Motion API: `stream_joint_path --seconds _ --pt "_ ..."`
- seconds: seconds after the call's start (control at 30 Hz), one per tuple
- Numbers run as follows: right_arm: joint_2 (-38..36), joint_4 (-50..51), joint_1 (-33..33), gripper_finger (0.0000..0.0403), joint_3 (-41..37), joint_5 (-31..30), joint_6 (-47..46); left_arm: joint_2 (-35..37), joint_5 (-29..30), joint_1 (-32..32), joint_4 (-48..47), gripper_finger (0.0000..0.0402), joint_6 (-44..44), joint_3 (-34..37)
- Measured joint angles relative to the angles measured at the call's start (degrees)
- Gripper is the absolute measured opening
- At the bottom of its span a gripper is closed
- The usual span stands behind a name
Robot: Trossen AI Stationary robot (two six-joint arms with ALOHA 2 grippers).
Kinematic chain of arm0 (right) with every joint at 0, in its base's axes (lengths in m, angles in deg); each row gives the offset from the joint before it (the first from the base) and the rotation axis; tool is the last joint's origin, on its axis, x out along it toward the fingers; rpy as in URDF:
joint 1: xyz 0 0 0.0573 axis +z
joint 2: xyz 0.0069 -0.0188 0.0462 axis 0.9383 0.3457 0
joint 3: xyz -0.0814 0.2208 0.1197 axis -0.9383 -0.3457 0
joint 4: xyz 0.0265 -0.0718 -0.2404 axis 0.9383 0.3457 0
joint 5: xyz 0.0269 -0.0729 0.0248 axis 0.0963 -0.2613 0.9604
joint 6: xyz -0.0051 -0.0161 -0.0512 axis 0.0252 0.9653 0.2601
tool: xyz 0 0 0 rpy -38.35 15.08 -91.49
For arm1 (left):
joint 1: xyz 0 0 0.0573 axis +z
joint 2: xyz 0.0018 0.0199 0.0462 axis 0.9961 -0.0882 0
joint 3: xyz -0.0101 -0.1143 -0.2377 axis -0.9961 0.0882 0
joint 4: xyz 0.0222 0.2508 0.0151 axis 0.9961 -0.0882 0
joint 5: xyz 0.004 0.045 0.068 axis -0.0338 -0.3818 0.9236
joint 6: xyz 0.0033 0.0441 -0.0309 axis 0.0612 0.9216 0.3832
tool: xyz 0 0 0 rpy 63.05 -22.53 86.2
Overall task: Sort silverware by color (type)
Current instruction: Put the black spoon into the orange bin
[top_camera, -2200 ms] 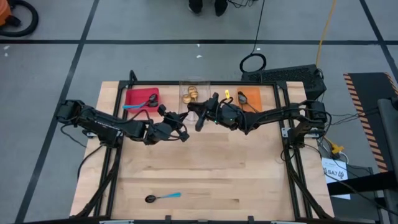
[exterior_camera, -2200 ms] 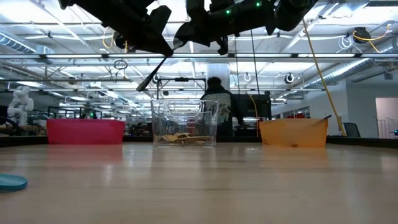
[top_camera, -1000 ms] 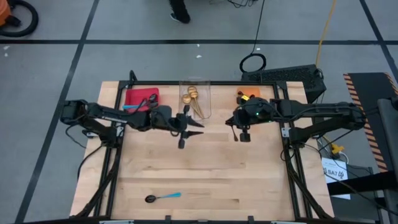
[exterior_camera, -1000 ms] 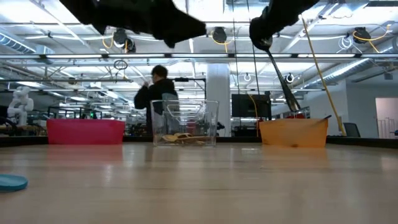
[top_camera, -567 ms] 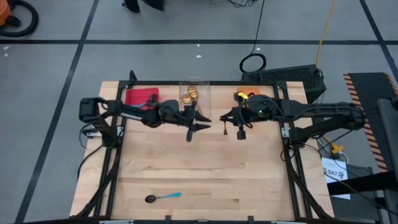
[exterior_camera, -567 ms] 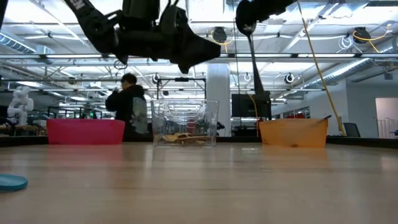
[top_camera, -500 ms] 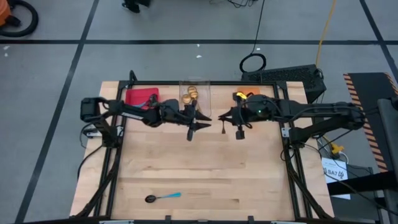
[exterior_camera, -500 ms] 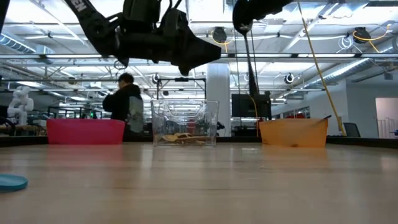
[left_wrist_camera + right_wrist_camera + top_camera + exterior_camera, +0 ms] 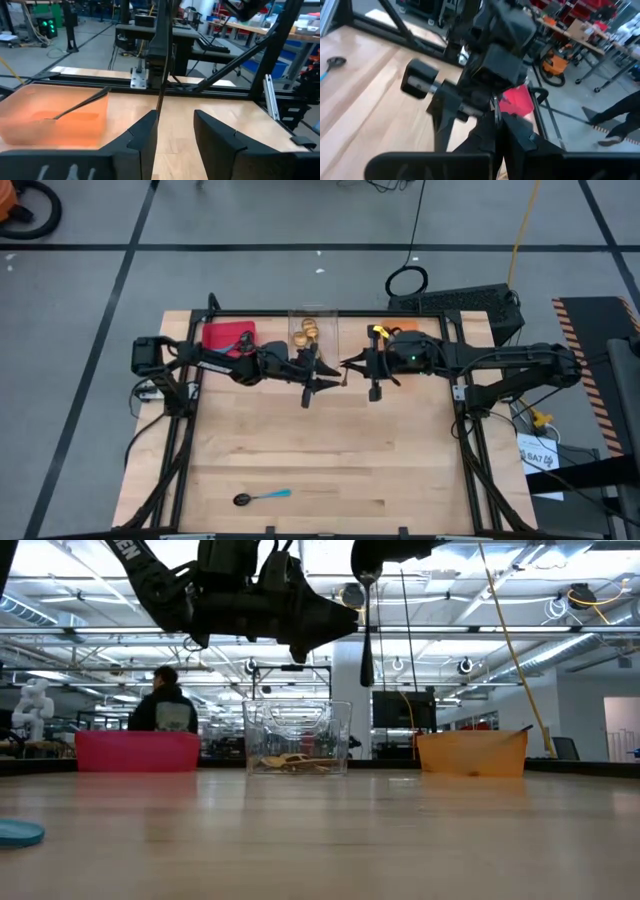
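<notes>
While one blue-handled spoon point(image 9: 262, 497) lies alone at 7 o'clock on the desk point(image 9: 340, 450), the red bin point(image 9: 209, 331) at 11 o'clock already holds another of its kind. Just right of that bin the left hand point(image 9: 312, 383) hovers above the desk near its far edge, its fingers partly open and holding nothing. Behind it, at 12 o'clock, the clear bin point(image 9: 313, 313) keeps the gold spoons point(image 9: 305, 332). A dark metal spoon point(image 9: 367, 640) hangs straight down right at the gap between the left fingers, pinched at its top by the tightly closed right hand point(image 9: 372, 380). It looks like a pass between the hands. Since the orange bin point(image 9: 408, 340) at 1 o'clock holds a dark spoon, this one likely belongs there. To do it well, the left hand should close on the spoon. The right should keep its pinch firm, hold still, and wait for the left's grip before letting go.
</notes>
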Motion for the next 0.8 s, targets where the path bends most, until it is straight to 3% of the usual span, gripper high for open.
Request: stream_joint_path --seconds 0.37,0.8 --pt "1.23 -2.94 0.0 0.0005 0.01 0.2 -0.04 -0.02 2.93 -0.51 0.25 0.0217 -0.25 0.0" --pt "1.29 -5.87 0.0 0.0005 0.0 0.21 0.44 -0.02 3.16 -1.37 -0.26 0.0208 3.2 0.0"
